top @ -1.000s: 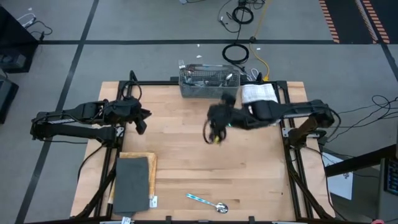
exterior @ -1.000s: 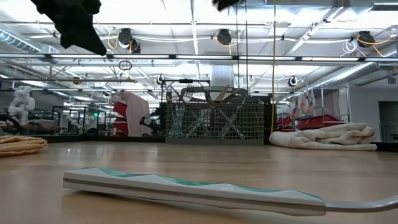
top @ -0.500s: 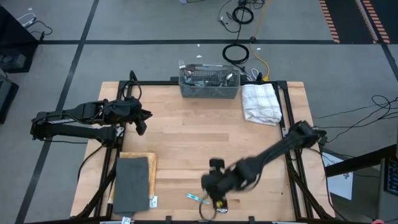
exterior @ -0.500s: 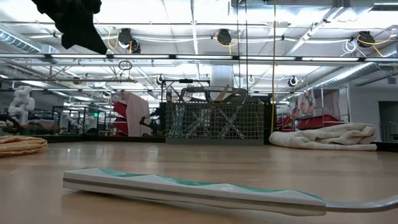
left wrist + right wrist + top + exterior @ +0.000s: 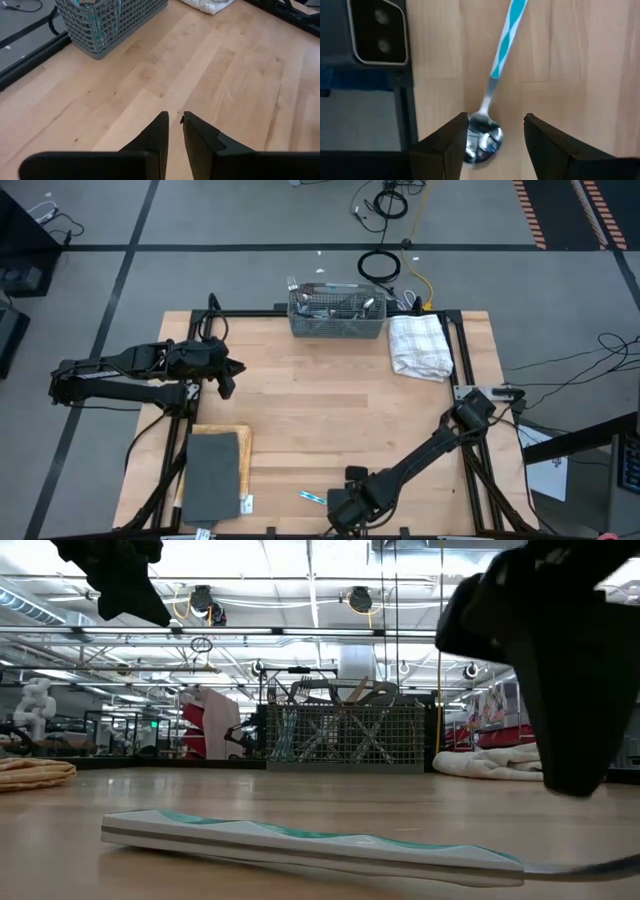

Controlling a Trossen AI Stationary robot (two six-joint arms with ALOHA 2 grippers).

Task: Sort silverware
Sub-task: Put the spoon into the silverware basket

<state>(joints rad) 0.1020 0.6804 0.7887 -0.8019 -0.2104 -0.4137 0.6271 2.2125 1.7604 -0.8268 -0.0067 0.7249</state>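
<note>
One spoon (image 5: 314, 498) with a blue-and-white handle (image 5: 506, 40) lies flat on the wood near the table's near edge. It also shows close up in the low view (image 5: 300, 845). My right gripper (image 5: 495, 132) hovers open over the spoon's bowl end (image 5: 482, 141), one finger on either side; I see no touch. In the high view, this gripper (image 5: 346, 508) covers the bowl. Several more pieces of silverware stand in the grey mesh caddy (image 5: 336, 312) at the far edge. My left gripper (image 5: 175, 122) waits slightly open over the table's left part (image 5: 226, 376).
A white towel (image 5: 418, 345) lies bunched at the far right, beside the caddy (image 5: 345, 737). A dark grey mat on a wooden board (image 5: 213, 475) sits at the near left. A camera housing (image 5: 377, 32) stands at the near edge beside the spoon. Bare wood fills the table's middle.
My right gripper has swung from the table's middle, below the caddy, toward the near edge and come down over the spoon's bowl end. The spoon has stayed where it was.
</note>
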